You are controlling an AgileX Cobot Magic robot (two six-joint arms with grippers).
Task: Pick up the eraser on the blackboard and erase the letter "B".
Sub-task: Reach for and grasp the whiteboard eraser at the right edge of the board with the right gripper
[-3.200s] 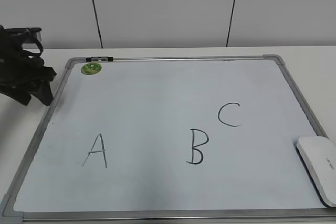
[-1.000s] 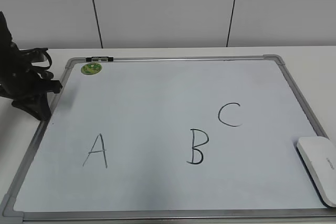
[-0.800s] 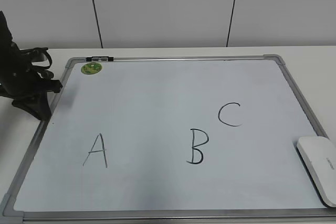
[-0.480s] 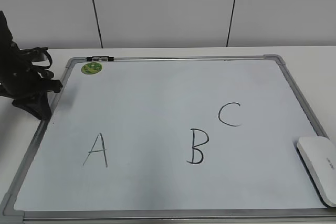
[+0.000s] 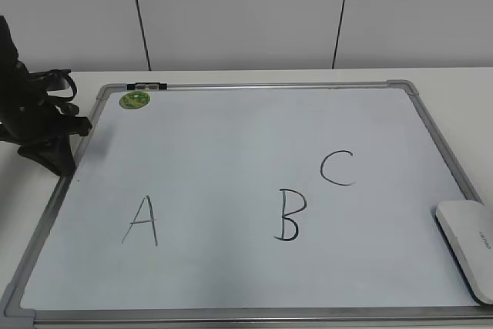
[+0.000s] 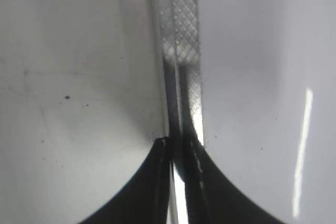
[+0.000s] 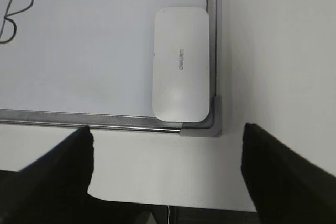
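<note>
The white eraser [image 5: 468, 256] lies flat at the front right corner of the blackboard [image 5: 231, 125]. It also shows in the right wrist view [image 7: 181, 64], grey print up. The letter "B" [image 5: 290, 216] is whole, in the front middle of the board, and its edge shows in the right wrist view [image 7: 13, 14]. My right gripper [image 7: 167, 132] is open and empty, above the table just in front of the board's corner and the eraser. It is outside the exterior view. My left gripper [image 5: 55, 161] is shut, its tips [image 6: 178, 142] at the board's left frame.
The letter "A" [image 5: 142, 222] is at the front left and the letter "C" [image 5: 337, 168] is right of the middle. A green round magnet [image 5: 133, 100] and a small black clip [image 5: 145, 85] sit at the back left corner. The table's front edge [image 7: 168, 205] lies under my right gripper.
Since the oldest frame my left gripper has turned and come down a little at the board's left frame. Over the last second it barely moves. Eraser and letters are unchanged.
</note>
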